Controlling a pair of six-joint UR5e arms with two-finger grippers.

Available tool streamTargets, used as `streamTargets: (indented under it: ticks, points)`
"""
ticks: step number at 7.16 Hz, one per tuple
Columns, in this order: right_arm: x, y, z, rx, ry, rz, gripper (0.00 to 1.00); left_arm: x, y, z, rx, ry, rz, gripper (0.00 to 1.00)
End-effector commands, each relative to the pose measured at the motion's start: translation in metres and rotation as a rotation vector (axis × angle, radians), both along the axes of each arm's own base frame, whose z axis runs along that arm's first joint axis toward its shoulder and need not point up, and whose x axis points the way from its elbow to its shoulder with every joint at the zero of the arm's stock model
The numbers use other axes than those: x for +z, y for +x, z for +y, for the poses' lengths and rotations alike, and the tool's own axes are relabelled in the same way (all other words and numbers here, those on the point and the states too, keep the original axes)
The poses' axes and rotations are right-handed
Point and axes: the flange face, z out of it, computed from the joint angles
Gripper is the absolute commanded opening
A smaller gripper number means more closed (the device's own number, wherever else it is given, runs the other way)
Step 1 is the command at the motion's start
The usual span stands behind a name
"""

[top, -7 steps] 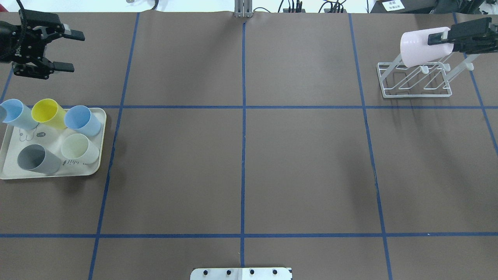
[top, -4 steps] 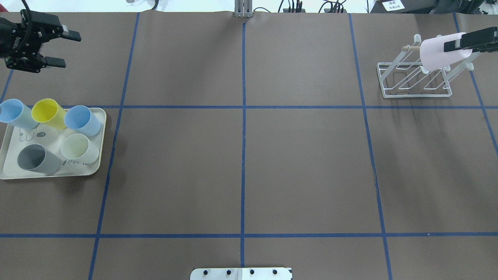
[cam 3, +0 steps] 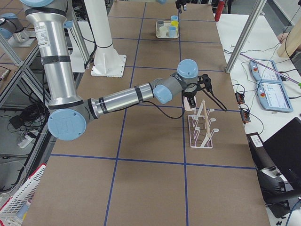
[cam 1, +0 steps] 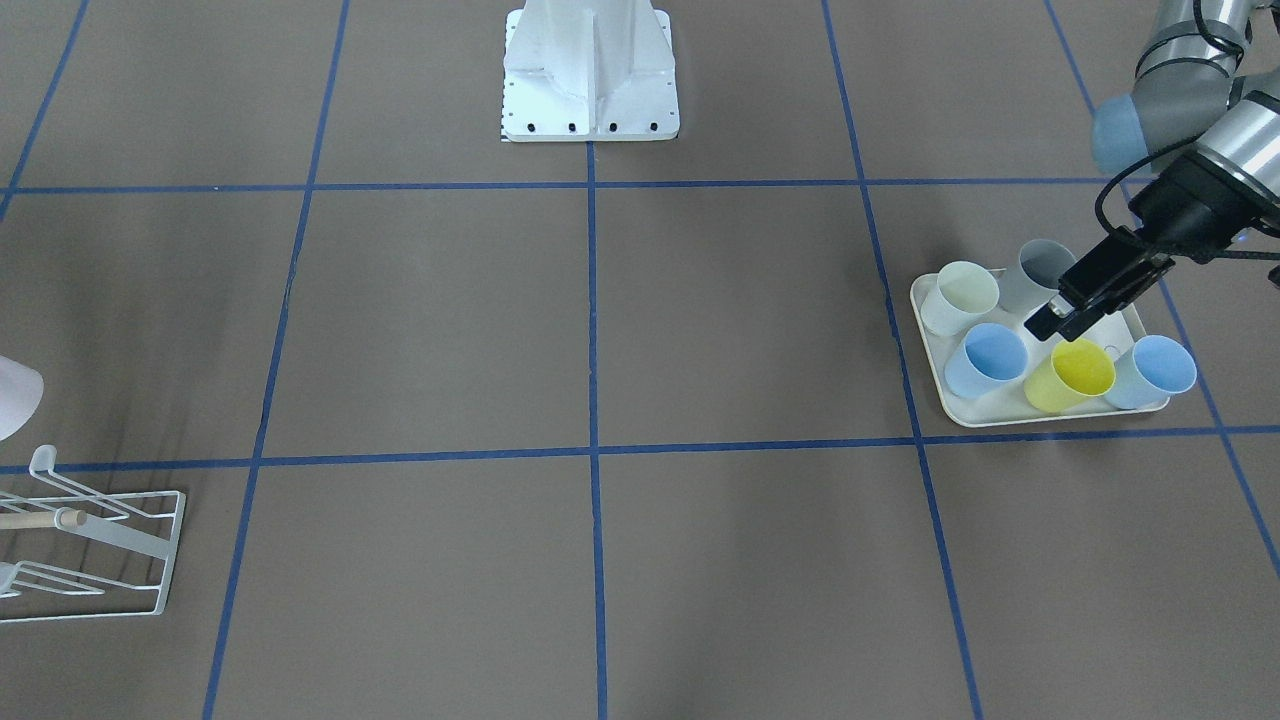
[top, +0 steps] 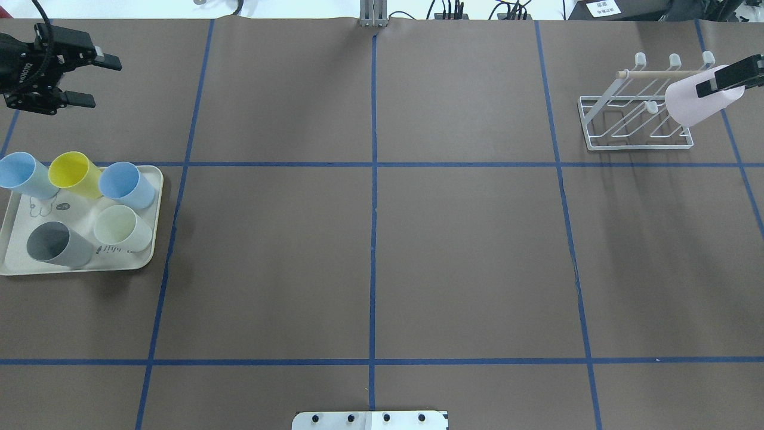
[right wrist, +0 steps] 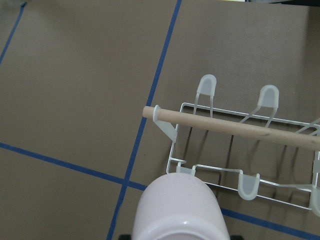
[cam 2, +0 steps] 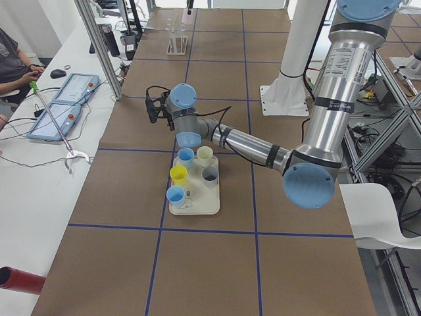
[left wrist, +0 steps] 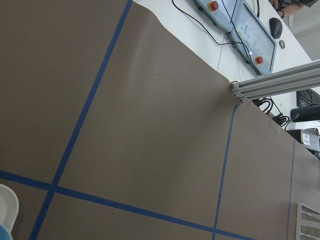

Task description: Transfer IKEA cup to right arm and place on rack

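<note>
My right gripper [top: 716, 89] is shut on a pale pink cup [top: 686, 104] and holds it tilted above the right end of the white wire rack [top: 621, 128]. In the right wrist view the cup [right wrist: 180, 210] hangs just in front of the rack's near prongs [right wrist: 247, 182] and below its wooden rod [right wrist: 235, 127]. In the front view only the cup's edge [cam 1: 15, 395] shows above the rack [cam 1: 100, 545]. My left gripper [top: 96, 82] is open and empty, above the table beyond the tray's far side.
A cream tray [top: 77, 266] at the left holds several cups: two blue, a yellow [top: 71, 173], a pale green and a grey [top: 57, 245]. The robot's white base [cam 1: 590, 70] stands at mid-table. An operator sits beside the table [cam 2: 13, 62].
My right gripper has carried the pink cup to the right and down, over the rack's right end. My left gripper has drawn back left a little, jaws still open.
</note>
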Motion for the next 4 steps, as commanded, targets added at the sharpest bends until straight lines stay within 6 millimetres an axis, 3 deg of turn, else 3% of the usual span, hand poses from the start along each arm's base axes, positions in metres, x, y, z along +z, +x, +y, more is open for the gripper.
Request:
streamTargets:
  ticks: [1,3,4]
  points:
    - [-0.008,-0.015,-0.014,-0.063,-0.019,0.06,0.12,0.006,-0.001,0.003,-0.003,-0.007,-0.004,1.0]
    - [0.001,-0.027,-0.017,-0.093,-0.02,0.088,0.12,0.006,-0.001,0.003,-0.003,-0.009,-0.005,1.0]
    - [0.001,-0.03,-0.03,-0.094,-0.024,0.088,0.12,0.006,-0.001,0.003,-0.003,-0.009,-0.005,1.0]
